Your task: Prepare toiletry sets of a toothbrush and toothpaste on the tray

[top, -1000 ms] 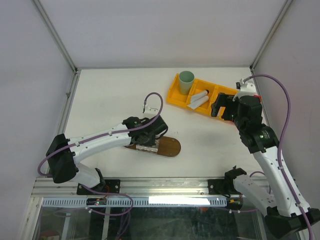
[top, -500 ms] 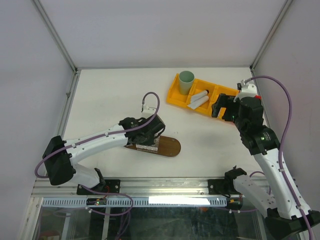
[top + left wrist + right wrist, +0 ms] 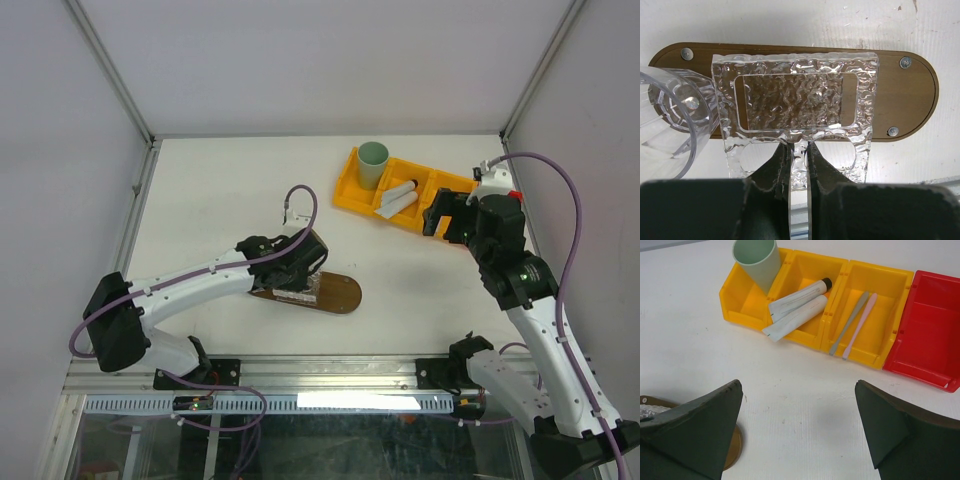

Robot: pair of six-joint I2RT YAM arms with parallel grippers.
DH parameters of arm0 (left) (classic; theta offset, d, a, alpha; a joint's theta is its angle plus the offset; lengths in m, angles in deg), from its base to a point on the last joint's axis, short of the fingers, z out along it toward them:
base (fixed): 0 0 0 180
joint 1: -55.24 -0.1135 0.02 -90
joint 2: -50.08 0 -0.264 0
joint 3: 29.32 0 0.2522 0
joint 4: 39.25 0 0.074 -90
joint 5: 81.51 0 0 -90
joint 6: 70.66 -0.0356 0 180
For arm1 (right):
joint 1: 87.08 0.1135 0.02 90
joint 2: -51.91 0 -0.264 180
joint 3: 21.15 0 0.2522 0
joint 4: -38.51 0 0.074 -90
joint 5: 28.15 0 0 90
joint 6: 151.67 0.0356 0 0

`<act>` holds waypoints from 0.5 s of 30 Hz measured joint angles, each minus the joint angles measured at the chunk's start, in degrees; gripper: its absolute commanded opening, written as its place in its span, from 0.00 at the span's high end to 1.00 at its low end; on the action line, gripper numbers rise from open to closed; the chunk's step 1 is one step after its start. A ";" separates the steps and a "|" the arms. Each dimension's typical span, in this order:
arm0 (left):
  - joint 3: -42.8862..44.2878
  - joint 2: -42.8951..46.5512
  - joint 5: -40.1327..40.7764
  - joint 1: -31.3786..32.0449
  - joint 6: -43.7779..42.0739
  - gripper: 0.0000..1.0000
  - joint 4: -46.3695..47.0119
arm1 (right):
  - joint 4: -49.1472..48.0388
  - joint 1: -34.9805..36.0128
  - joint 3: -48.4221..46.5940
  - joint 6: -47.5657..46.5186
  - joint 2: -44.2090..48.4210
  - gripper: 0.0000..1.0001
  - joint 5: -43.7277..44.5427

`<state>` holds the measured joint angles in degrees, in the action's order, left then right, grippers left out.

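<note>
Left end effector (image 3: pixel 799 150) is clamped on the clear holder (image 3: pixel 795 100), seemingly seating it on the tray (image 3: pixel 910 100), well apart from the yellow bin (image 3: pixel 880 357). Right end effector (image 3: pixel 797 390) gapes empty near that bin, probably lining up a grab: 2 tubes (image 3: pixel 797 307) and 2 brushes (image 3: pixel 852 322) lie inside.

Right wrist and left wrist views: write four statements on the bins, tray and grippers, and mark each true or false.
1. Both white tubes lie in the middle compartment of the yellow bin. True.
2. The mint-green cup stands in the red bin. False: it stands in the yellow bin's leftmost compartment.
3. The right gripper is shut on a brush. False: it is open and holds nothing; both brushes lie in the yellow bin's third compartment.
4. The left gripper is shut on the edge of a clear textured holder over the wooden tray. True.
</note>
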<state>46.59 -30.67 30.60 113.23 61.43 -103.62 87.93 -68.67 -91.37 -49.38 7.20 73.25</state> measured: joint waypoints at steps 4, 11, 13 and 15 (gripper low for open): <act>-0.22 0.31 -0.31 -0.37 -0.85 1.00 0.48 | 0.00 0.00 0.02 0.00 0.00 0.01 0.00; -0.28 0.31 -0.39 -0.44 -1.29 1.00 0.81 | -0.02 0.00 0.02 0.00 0.00 0.01 0.00; -0.42 0.39 -0.37 -0.74 -1.29 1.00 0.94 | -0.02 0.00 0.02 0.00 0.00 0.01 0.04; -0.90 0.76 -0.37 -0.74 -1.27 1.00 1.11 | -0.02 0.00 0.02 -0.02 0.00 0.01 0.13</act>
<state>45.70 -29.91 30.22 112.49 60.16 -102.50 87.91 -68.67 -91.35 -49.40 7.20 73.38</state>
